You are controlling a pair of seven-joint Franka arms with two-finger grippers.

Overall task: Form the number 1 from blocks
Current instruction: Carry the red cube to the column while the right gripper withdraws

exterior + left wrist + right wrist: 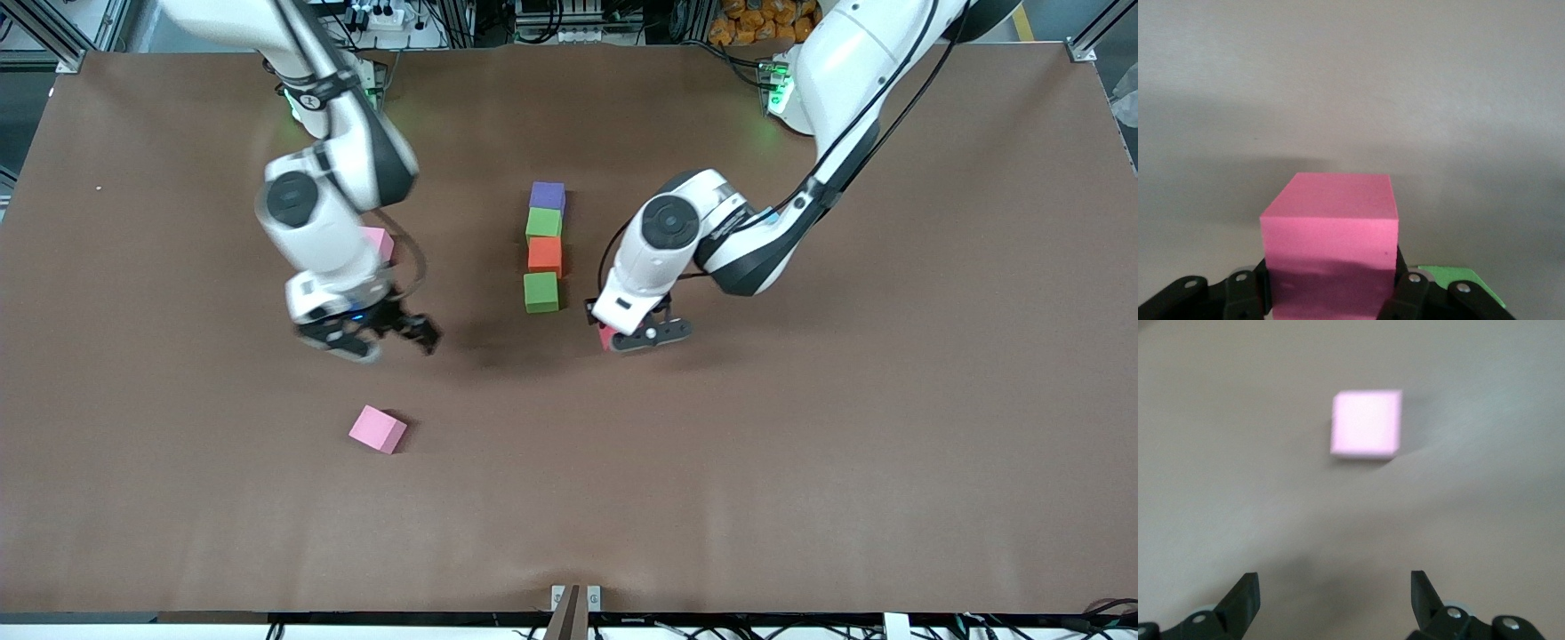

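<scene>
Four blocks lie in a line on the table (800, 444): purple (547, 196) nearest the robots, then green (543, 222), orange (545, 256) and a second green (540, 292). My left gripper (636, 336) is shut on a pink block (607, 337), low over the table beside that second green block, toward the left arm's end. In the left wrist view the pink block (1329, 227) fills the space between the jaws of the left gripper (1331, 287), and a green corner (1458, 279) shows beside it. My right gripper (391, 333) hangs open and holds nothing.
A pink cube (378, 429) lies on the table under and in front of the right gripper (1335, 587); the right wrist view shows this pink cube (1366, 425) too. A second pink cube (381, 240) is partly hidden by the right arm.
</scene>
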